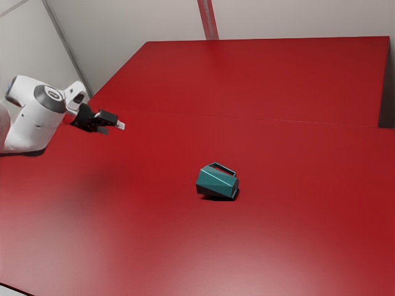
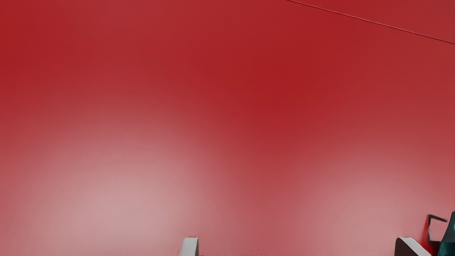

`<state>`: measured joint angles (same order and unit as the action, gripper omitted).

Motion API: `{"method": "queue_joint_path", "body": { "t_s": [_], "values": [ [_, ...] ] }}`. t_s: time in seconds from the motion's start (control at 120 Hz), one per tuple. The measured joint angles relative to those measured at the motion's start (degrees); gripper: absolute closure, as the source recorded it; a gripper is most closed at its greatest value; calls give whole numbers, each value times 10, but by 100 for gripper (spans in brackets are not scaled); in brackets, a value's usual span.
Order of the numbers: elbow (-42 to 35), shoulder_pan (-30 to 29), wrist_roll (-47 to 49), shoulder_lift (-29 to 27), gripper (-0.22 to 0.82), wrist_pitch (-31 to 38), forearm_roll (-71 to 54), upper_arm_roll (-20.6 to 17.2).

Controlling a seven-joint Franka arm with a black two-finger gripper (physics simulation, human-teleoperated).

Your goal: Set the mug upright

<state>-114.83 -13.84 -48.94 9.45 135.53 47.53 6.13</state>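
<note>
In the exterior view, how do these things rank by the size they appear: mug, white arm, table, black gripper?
1. Table
2. White arm
3. Mug
4. Black gripper

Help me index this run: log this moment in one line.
teal mug: on its side, handle up | red table: under mug | claw: open, apart from mug

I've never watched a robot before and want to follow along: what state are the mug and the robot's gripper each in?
Mug: lying on its side on the red table, handle uppermost.
Gripper: open, holding nothing, away from the mug.
</note>
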Motion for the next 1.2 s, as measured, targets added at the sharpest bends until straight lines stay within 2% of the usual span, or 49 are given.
{"method": "queue_joint_path", "body": {
  "t_s": [0.167, 0.3, 0.492, 0.558, 0.833, 1.2],
  "values": [
    [-58, 1, -107, -7, 0, 31, 87, -18],
    [-111, 18, -203, -40, 0, 44, 180, -15],
    [-130, 190, -309, -47, 0, 55, 276, 113],
    [-143, 227, -339, -46, 0, 62, 315, 132],
    [-215, 279, -432, -83, 0, 94, 433, 133],
    [-216, 360, -506, -54, 2, 123, 524, 124]
  ]
}}
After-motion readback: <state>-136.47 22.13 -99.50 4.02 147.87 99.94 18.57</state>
